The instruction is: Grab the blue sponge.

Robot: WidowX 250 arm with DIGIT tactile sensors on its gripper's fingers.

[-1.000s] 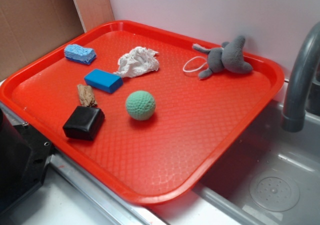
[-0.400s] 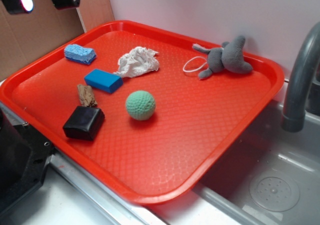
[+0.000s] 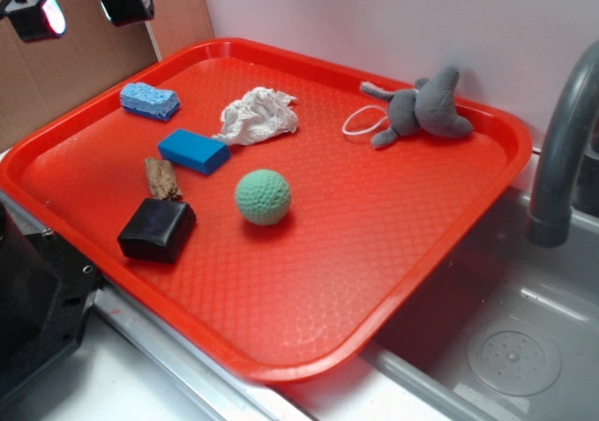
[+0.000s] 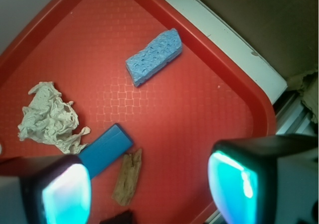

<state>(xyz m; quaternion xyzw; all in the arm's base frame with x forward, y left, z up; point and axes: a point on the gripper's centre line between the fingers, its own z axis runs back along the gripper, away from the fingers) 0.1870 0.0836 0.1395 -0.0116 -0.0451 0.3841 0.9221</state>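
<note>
The blue sponge (image 3: 149, 100) is light sky-blue and porous, and lies near the far left corner of the red tray (image 3: 421, 243). In the wrist view the blue sponge (image 4: 153, 56) lies flat at upper centre, well away from the fingers. My gripper (image 3: 86, 7) hangs high at the top left of the exterior view, above and left of the sponge. Its two glowing pads (image 4: 66, 193) stand wide apart and open, with tray floor, a wood scrap and parts of the darker blue block and the black block between them (image 4: 149, 189).
On the tray (image 4: 199, 109) lie a darker smooth blue block (image 3: 193, 151), a wood piece (image 3: 162, 178), a black block (image 3: 156, 230), a green ball (image 3: 262, 196), a crumpled white cloth (image 3: 258, 115) and a grey plush elephant (image 3: 423, 108). A grey faucet (image 3: 562, 140) and sink (image 3: 505, 346) are at right.
My gripper came into the exterior view at the top left and has shifted slightly right and down since. The objects on the tray have not moved.
</note>
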